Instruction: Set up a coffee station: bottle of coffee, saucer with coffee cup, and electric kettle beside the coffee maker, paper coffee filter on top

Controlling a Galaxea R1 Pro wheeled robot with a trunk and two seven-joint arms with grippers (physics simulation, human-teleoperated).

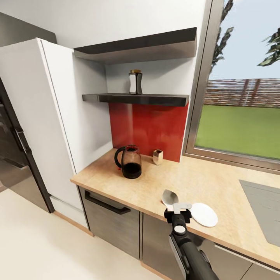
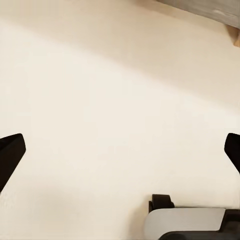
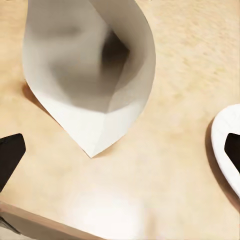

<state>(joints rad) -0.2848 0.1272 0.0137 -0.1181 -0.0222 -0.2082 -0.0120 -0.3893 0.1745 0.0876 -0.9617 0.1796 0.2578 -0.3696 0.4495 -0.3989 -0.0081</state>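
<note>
**White paper filter and saucer at the worktop's front edge**

Pale, wood-look worktop (image 1: 202, 182) runs under a window, with a grey inset sink (image 1: 264, 210) at its right end. Near the front edge lies the thin white paper coffee filter (image 1: 169, 198), cupped open with its pointed end toward that edge; the right wrist view shows its hollow and pointed tip (image 3: 92, 75). Just beside it, further toward the sink, rests the plain white round saucer (image 1: 204, 214), its rim showing in the right wrist view too (image 3: 225, 145). The two lie close but apart.

The right gripper (image 1: 178, 212) hangs over the front edge between filter and saucer, its jaws apart and holding nothing. The left gripper (image 2: 120, 150) faces the cream floor (image 2: 110, 85), jaws also spread wide and empty.

Toward the worktop's back left corner stands the rounded clear-glass electric kettle (image 1: 130, 161) with black loop handle, upright before a red splashback. A small tan block (image 1: 158, 156) sits near it at the back edge. On the dark grey floating shelf (image 1: 144, 99) above stands the small bottle of coffee (image 1: 135, 82) with its mustard-yellow cap.
</note>
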